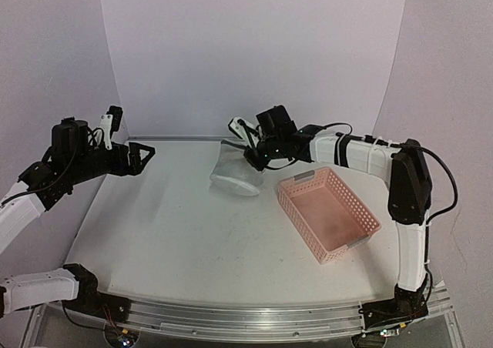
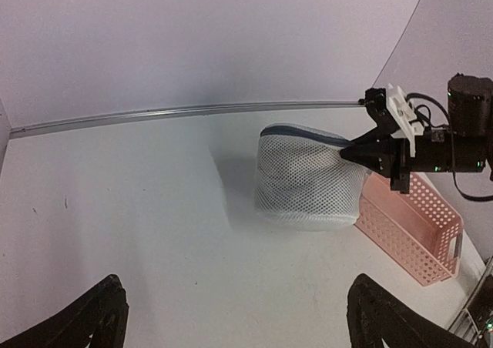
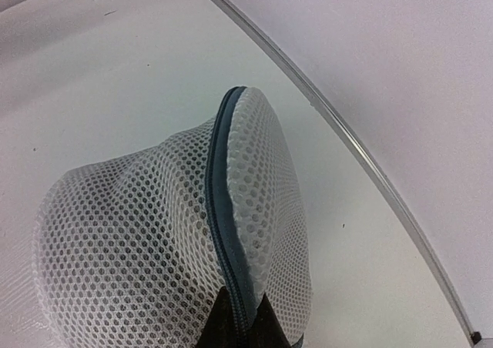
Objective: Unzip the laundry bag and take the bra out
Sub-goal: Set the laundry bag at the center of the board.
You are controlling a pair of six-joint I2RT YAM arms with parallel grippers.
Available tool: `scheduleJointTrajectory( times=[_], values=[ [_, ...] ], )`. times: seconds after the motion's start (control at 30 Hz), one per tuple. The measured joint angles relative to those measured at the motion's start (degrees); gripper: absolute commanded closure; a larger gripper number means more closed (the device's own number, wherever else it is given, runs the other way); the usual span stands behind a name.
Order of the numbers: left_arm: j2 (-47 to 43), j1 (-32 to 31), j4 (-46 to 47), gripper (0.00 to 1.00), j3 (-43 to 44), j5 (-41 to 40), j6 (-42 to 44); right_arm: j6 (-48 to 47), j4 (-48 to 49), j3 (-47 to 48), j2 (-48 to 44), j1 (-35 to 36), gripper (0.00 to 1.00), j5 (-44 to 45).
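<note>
The laundry bag (image 1: 233,175) is a white mesh pouch with a grey-blue zipper rim (image 3: 219,209), and its base rests on the table at the back centre. My right gripper (image 1: 251,157) is shut on the zipper rim at the bag's upper right edge (image 2: 348,149), its dark fingertips (image 3: 223,321) pinching the zipper line. The zipper looks closed along the stretch that shows. The bra is hidden; the mesh (image 2: 308,182) shows only a faint grey shade inside. My left gripper (image 1: 146,155) hovers open well to the left of the bag, with nothing between its fingers (image 2: 104,309).
A pink perforated basket (image 1: 308,177) lies on the table right of the bag, close to its side (image 2: 416,225). A metal strip (image 2: 192,111) marks the table's far edge against the white backdrop.
</note>
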Motion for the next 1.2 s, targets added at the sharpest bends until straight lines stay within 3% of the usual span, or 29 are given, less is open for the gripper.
scheduleJointTrajectory(
  times=[0.3,0.63,0.93,1.2],
  values=[
    [2.78,0.0,-0.2,0.01,0.46,3.8,-8.17,-11.45,15.76,-20.85,-7.76,9.81,1.0,10.58],
    [4.76,0.0,3.26,0.06,-1.2,14.82,-21.84,-19.45,37.73,-35.58,-9.03,18.91,1.0,19.41],
    [8.17,-0.74,16.28,0.15,-13.22,24.79,-37.68,-26.14,56.76,-38.88,-6.69,25.33,1.0,27.98],
    [10.45,-2.93,23.02,0.19,-16.81,27.26,-45.53,-29.22,63.73,-38.88,-2.51,28.09,1.0,30.49]
  ],
)
